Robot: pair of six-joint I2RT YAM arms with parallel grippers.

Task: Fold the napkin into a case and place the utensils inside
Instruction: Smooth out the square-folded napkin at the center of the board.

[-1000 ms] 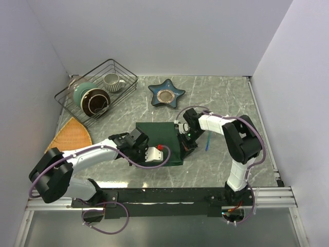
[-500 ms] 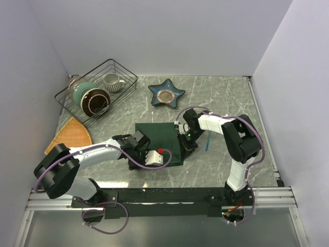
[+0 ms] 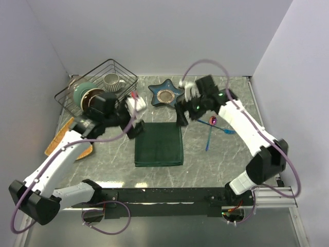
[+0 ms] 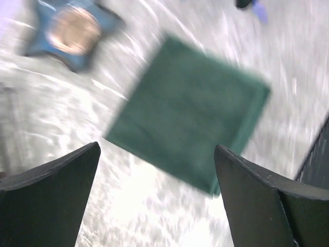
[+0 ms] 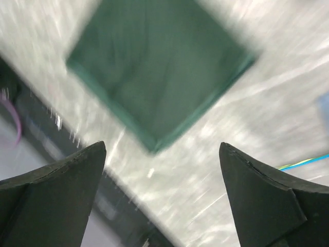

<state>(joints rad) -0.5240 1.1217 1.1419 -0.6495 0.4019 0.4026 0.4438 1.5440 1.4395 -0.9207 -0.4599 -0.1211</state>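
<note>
On tbl (image 3: pixel 226 154), 1 napkin (image 3: pixel 159 144), 2 utensils (image 3: pixel 208 142)

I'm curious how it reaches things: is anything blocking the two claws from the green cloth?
Nothing visible does. The napkin lies bare on the table, and both wrist views look down on it at a slant. The left claw and right claw hang open over its far corners, with only air below them.

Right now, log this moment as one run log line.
napkin: folded square, lying flat | left gripper: open, empty | right gripper: open, empty | utensils: right of napkin, not inserted
</note>
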